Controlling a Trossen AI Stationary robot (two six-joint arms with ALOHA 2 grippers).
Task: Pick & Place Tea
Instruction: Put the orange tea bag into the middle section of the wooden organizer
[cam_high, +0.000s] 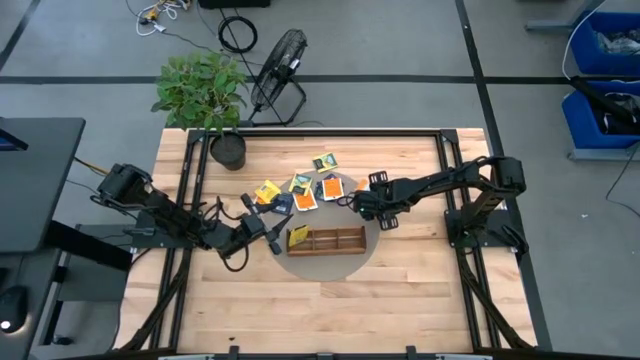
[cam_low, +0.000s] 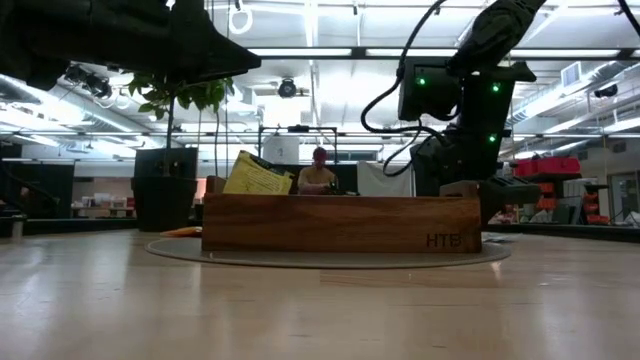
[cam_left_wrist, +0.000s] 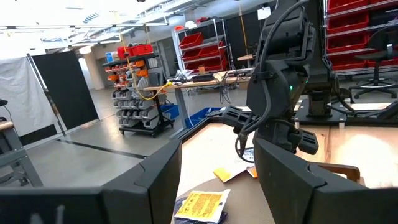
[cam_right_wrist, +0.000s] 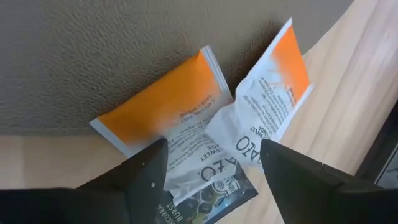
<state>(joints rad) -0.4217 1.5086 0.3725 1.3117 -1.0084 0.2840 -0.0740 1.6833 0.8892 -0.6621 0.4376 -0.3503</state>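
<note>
Nearest me in the low view I see the wooden tray (cam_low: 340, 224) on its round grey mat (cam_high: 365, 262), with one yellow tea packet (cam_low: 256, 175) leaning in its left end. My left gripper (cam_high: 268, 228) sits just left of the tray, fingers apart and holding nothing. Farther up, the other tea packets (cam_high: 303, 188) lie scattered above the tray. My right gripper (cam_right_wrist: 211, 163) hangs wide open over two orange packets (cam_right_wrist: 176, 93); I think it isn't touching them.
</note>
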